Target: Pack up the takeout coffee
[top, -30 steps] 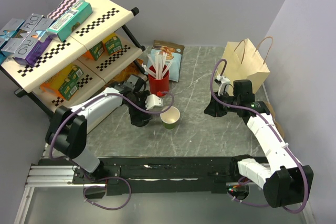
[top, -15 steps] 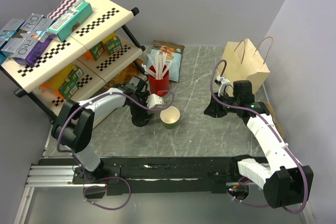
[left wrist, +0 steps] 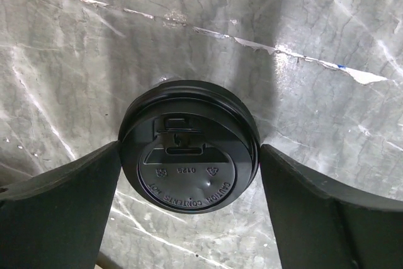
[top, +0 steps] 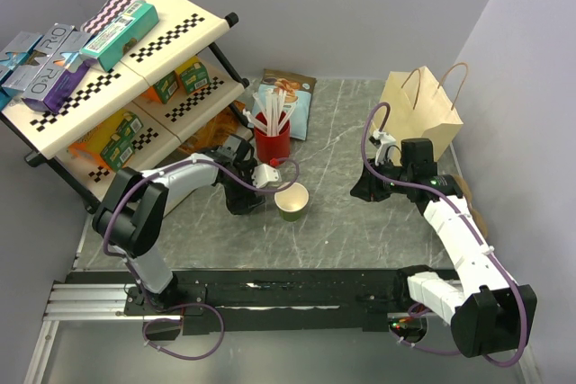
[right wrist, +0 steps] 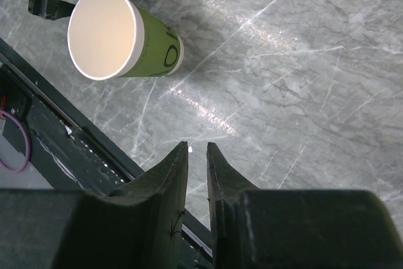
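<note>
The takeout coffee stands in two parts. Its green paper cup (top: 292,200) (right wrist: 119,36) is upright and uncovered on the marble table, showing its cream inside. Its round black lid (left wrist: 189,149) lies flat on the table just left of the cup; in the top view my left gripper hides it. My left gripper (top: 241,197) (left wrist: 189,151) is down over the lid, open wide, with one finger at each side of the rim, touching or nearly touching. My right gripper (top: 364,188) (right wrist: 198,147) hovers right of the cup, open only a narrow slit and holding nothing.
A red cup with white stirrers (top: 272,143) stands just behind the left gripper, with a snack bag (top: 292,96) behind it. A brown paper bag (top: 423,110) stands open at the back right. A checkered shelf rack (top: 117,78) with boxes fills the left side.
The left gripper has come down to the lid. The cup and the right arm have not moved.
</note>
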Controlling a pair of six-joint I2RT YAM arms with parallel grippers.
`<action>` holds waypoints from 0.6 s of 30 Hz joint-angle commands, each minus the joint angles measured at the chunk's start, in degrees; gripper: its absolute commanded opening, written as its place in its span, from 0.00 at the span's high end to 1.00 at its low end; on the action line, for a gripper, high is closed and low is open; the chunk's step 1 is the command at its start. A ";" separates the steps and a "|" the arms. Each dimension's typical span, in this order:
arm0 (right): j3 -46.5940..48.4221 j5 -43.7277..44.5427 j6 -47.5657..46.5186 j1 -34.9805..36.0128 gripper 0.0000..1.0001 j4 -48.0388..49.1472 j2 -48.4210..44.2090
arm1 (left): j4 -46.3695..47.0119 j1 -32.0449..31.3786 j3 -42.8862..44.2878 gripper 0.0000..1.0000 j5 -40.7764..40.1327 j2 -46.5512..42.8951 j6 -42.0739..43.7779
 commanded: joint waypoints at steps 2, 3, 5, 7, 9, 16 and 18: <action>-0.44 -0.68 0.79 -0.68 0.74 1.40 -1.09 | -1.03 0.01 -0.77 0.13 1.72 0.02 -1.67; -0.35 -0.68 0.88 -0.68 0.74 1.49 -1.18 | -1.38 0.01 -0.77 0.14 1.98 -0.50 -1.85; -0.27 -0.51 0.79 -0.68 0.74 1.58 -1.18 | -2.18 0.01 -0.77 0.18 2.24 -1.47 -2.55; -0.27 -0.42 0.62 -0.76 0.74 1.49 -1.09 | -3.57 0.01 -0.69 0.20 2.68 -3.40 -3.16; -0.53 -0.42 0.70 -0.76 0.74 1.58 -1.09 | -4.81 0.01 -0.25 0.22 3.56 -5.50 -3.34; -0.79 -0.59 0.97 -0.85 0.74 2.02 -1.00 | -11.84 -1.92 5.80 0.25 6.28 -11.14 -5.53; -0.79 -0.68 0.97 -0.94 0.74 2.11 -0.91 | -14.29 -3.06 8.18 0.25 7.42 -13.06 -5.80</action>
